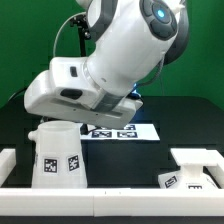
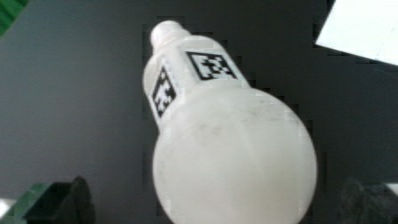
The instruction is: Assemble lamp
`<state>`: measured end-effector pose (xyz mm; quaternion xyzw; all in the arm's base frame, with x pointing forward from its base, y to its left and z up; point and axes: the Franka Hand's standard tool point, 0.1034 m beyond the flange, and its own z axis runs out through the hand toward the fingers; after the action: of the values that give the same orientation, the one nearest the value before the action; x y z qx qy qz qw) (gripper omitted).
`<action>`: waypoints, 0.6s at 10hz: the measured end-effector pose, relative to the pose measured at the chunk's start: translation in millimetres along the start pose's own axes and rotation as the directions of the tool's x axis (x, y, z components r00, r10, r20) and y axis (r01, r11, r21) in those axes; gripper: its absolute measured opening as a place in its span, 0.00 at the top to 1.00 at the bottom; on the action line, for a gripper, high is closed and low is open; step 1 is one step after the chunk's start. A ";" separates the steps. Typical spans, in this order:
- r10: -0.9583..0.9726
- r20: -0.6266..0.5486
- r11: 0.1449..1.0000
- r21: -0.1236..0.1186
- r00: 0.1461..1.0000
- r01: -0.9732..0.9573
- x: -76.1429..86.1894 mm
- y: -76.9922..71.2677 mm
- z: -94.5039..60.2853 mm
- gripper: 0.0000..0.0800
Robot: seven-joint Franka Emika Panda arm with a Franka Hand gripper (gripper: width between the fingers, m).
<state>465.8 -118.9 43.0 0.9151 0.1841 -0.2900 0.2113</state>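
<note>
In the wrist view the white lamp bulb [image 2: 231, 150] lies on the black table, its tagged neck [image 2: 192, 72] pointing away from the gripper. My gripper [image 2: 210, 200] is open, with one dark finger [image 2: 54, 200] on each side of the bulb's round body and a gap on both sides. In the exterior view the lamp shade hides the bulb, and a dark finger shows just right of the shade's top. The tapered lamp shade [image 1: 57, 155] stands at the exterior view's lower left. The blocky lamp base [image 1: 195, 168] sits at the lower right.
The marker board [image 1: 115, 130] lies flat behind the shade, under the arm. A white rail [image 1: 110, 205] runs along the front edge, with another white block [image 1: 8, 160] at the exterior view's left. A white corner [image 2: 365, 35] shows past the bulb in the wrist view.
</note>
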 end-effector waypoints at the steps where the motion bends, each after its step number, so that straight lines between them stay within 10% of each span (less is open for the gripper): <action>1: -0.001 0.001 1.000 -0.001 1.000 0.001 0.5 -0.6 -0.3 0.13; 6: 0.025 0.083 0.999 -0.025 0.996 -0.024 2.4 -6.9 3.4 0.13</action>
<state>463.0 -114.2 37.1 0.9018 0.1672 -0.3233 0.2331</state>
